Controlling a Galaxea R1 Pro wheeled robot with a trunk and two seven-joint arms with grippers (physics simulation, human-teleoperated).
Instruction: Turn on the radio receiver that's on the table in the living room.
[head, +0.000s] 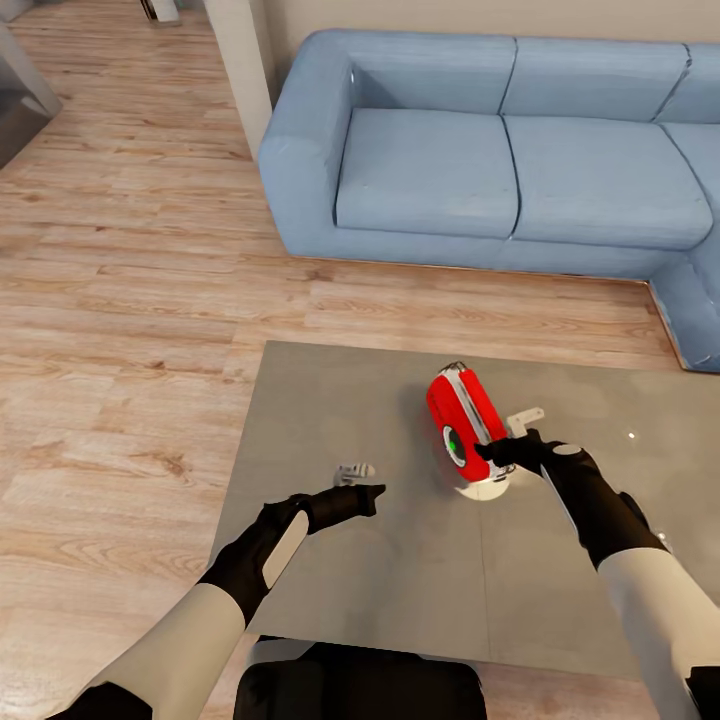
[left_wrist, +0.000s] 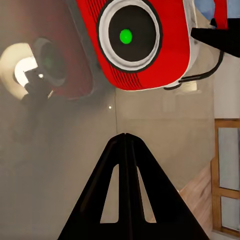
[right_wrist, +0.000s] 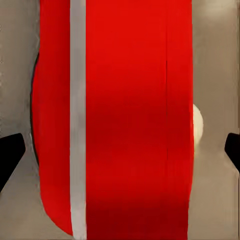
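The radio (head: 463, 420) stands on the bench (head: 330, 400), its dial lit green—so it looks switched on already—with the right pincer (right_wrist: 120, 145) spread wide around its body and the left pincer (left_wrist: 125, 137) closed, hovering just beside.

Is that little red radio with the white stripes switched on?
Cannot tell for sure. The small red white-striped radio shows a green dot glowing in its round dark dial, which hints that it is on.
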